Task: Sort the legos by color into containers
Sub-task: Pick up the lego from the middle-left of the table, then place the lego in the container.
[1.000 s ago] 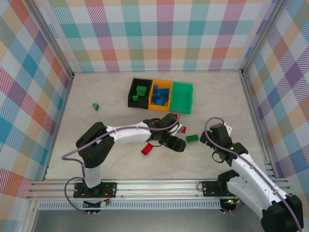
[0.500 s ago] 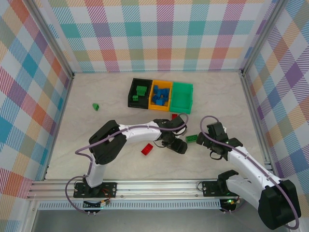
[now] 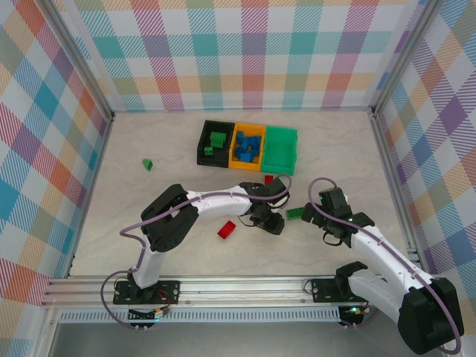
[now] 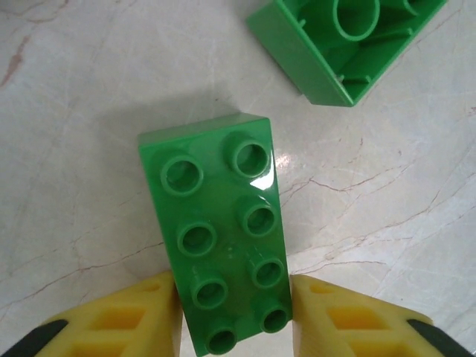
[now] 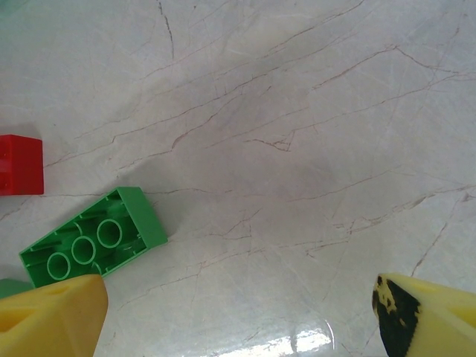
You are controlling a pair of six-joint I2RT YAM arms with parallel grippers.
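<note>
Green lego brick (image 4: 223,245), studs up, is clamped by its long sides between the yellow fingers (image 4: 141,320) of the left gripper (image 4: 234,312). Its long axis points straight away from the gripper, and its near end is just in view. Left arm (image 3: 216,199) stretches low to the right. Ahead-right of this gripper lies an upside-down green brick (image 4: 346,44), partly cut off. Right gripper (image 5: 238,320) stands wide apart and empty, with this brick ahead-left of it, its long axis slanted.

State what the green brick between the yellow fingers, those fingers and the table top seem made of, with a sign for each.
Green brick: hard glossy plastic, going by its sharp highlight and moulded studs. Fingers: matte yellow plastic, perhaps printed, with open hollows. Table top: glossy, veined like marble; possibly a laminate.
</note>
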